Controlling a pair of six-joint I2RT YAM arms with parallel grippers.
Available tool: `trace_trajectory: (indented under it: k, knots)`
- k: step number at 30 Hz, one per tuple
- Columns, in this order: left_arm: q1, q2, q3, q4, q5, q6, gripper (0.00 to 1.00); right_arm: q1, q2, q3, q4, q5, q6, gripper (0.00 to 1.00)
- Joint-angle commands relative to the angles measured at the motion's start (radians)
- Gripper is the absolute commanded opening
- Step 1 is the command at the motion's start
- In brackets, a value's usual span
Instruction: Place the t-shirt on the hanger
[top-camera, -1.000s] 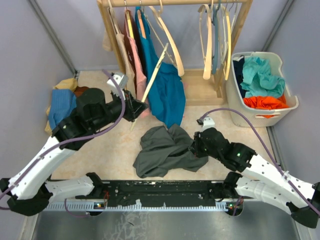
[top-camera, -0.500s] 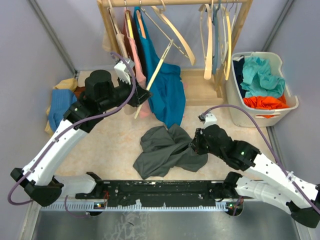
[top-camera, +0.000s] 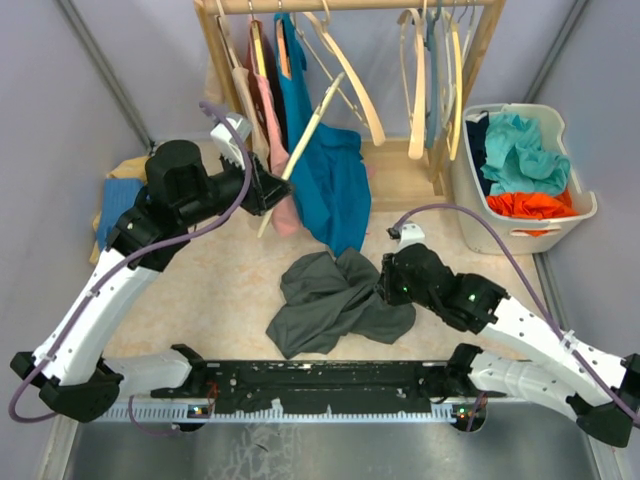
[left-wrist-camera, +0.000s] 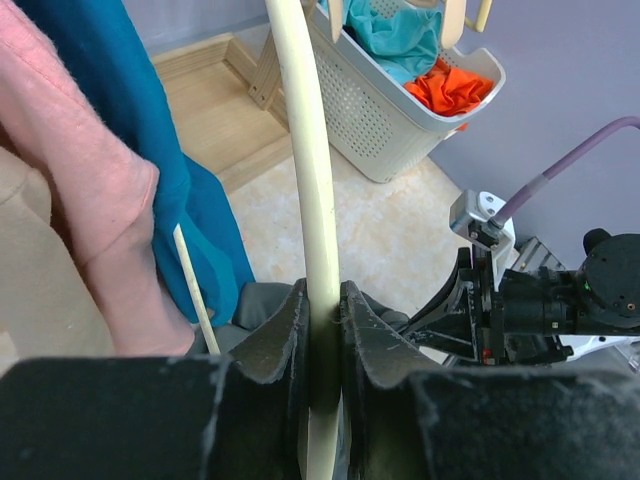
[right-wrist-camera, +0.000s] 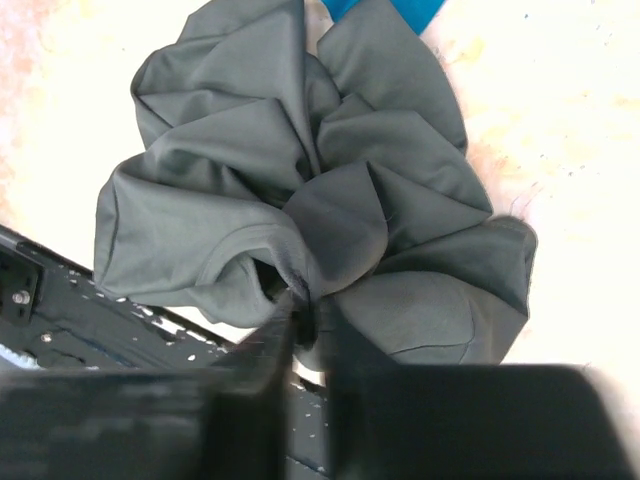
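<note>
You see a rack (top-camera: 400, 185) top centre with a teal shirt (top-camera: 335, 185) and pink garment (top-camera: 275, 150), a basket (top-camera: 478, 200) at the right, and a clothes pile (top-camera: 122, 205) at the left.

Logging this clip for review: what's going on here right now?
The left gripper is clamped on one arm of the pale wooden hanger, holding it up beside the teal shirt on the rack. The right gripper is just opening above the dark grey t-shirt, which lies crumpled on the table. The t-shirt is not yet on the hanger.
</note>
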Motion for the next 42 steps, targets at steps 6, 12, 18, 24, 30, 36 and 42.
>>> trace_trajectory:
  k: [6,12,18,24,30,36,42]
  knots:
    - [0.031,-0.046,0.007,0.024,0.032,0.036,0.03,-0.008,0.007,0.118,0.047,0.018,-0.045,0.49]
    - [0.053,-0.046,-0.011,0.034,0.058,0.035,0.03,-0.007,0.014,0.259,0.118,0.011,-0.123,0.58]
    - [0.076,-0.051,-0.011,0.029,0.08,0.041,0.03,-0.007,0.135,0.489,0.123,0.114,-0.223,0.59]
    - [0.091,-0.052,-0.011,0.021,0.103,0.039,0.03,-0.009,0.286,0.759,0.132,0.208,-0.339,0.61]
    - [0.097,-0.048,-0.004,0.014,0.121,0.038,0.03,-0.102,0.462,0.971,0.106,0.177,-0.409,0.62]
    - [0.103,-0.04,0.0,0.009,0.143,0.039,0.03,-0.212,0.554,1.052,0.098,0.099,-0.433,0.61]
    - [0.108,-0.031,0.011,-0.006,0.157,0.046,0.03,-0.315,0.599,1.064,0.116,0.005,-0.443,0.61]
